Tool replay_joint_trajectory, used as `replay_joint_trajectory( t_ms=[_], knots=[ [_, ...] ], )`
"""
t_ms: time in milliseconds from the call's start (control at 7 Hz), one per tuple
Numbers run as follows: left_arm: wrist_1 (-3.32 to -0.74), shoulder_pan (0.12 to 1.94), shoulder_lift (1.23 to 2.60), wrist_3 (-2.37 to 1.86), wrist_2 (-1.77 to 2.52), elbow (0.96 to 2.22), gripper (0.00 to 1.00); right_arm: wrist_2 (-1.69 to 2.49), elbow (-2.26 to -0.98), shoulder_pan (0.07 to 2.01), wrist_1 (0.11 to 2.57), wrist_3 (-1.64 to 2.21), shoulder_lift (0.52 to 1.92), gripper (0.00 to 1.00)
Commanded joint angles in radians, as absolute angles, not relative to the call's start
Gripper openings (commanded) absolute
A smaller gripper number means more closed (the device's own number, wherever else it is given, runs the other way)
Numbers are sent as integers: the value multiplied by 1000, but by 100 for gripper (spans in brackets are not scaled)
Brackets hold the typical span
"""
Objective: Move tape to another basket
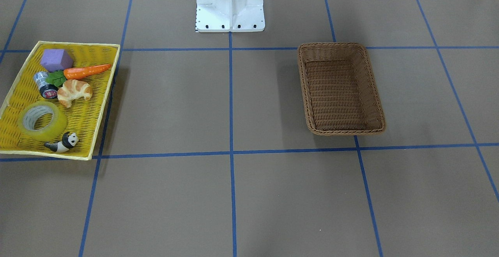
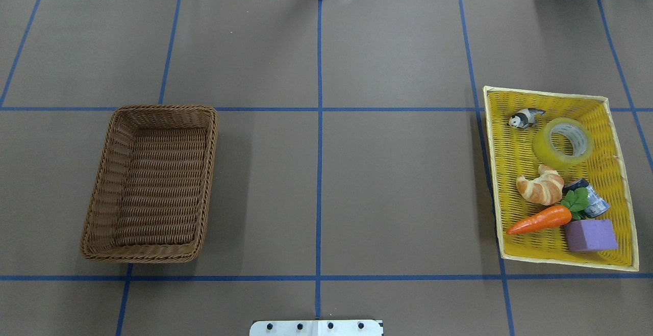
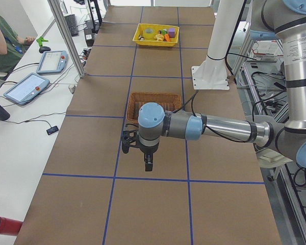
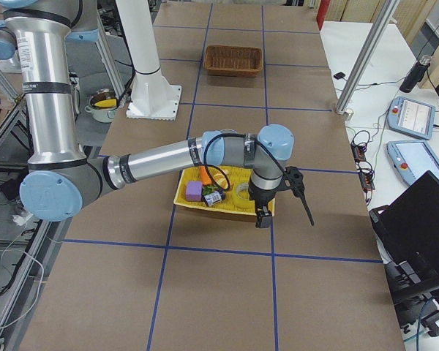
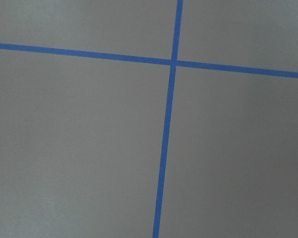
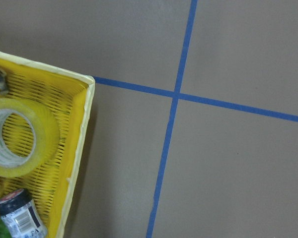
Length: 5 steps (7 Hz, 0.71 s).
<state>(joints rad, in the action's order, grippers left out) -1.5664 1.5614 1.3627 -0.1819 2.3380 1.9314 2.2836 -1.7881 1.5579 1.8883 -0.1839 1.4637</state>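
**Condition.** The tape [image 2: 562,143] lies flat, core upward, in the yellow tray [image 2: 546,92] on the robot's right. The basket [image 2: 163,107] stands well apart on its left, with nothing in it. The right gripper [image 4: 263,217] hangs over bare table beyond the tray's outer edge. The left gripper [image 3: 148,164] hangs over bare table near the basket. Both show only in the side views, so whether their fingers are apart or together cannot be told.

**Hazards.**
1. Collision on descent. The panda [image 2: 525,118] lies just beside the tape and the croissant [image 2: 541,185] is near it. An off-centre approach probably knocks either one, or lands a finger on the roll's top face.
2. Slip. The roll's outer face looks smooth. A shallow pinch on its wall may let it drop.
3. Tray drag. The tray appears light. A finger catching its weave may shift or lift it.
4. Transfer. The carry spans the table. A reach across risks contact with the left arm, or a release short of the basket.
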Motion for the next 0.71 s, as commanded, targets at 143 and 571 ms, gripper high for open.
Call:
replay_joint_trajectory(
  t_ms=[143,571],
  knots=[
    [-1608,1554,1384,-183,2330,1928,99,2301,-1792,1389,1695,-13,1388,100],
    [-1609,1552,1417,-180,2338,1913,99,2309,-1778,1218,1629,137,1385,100]
  ],
)
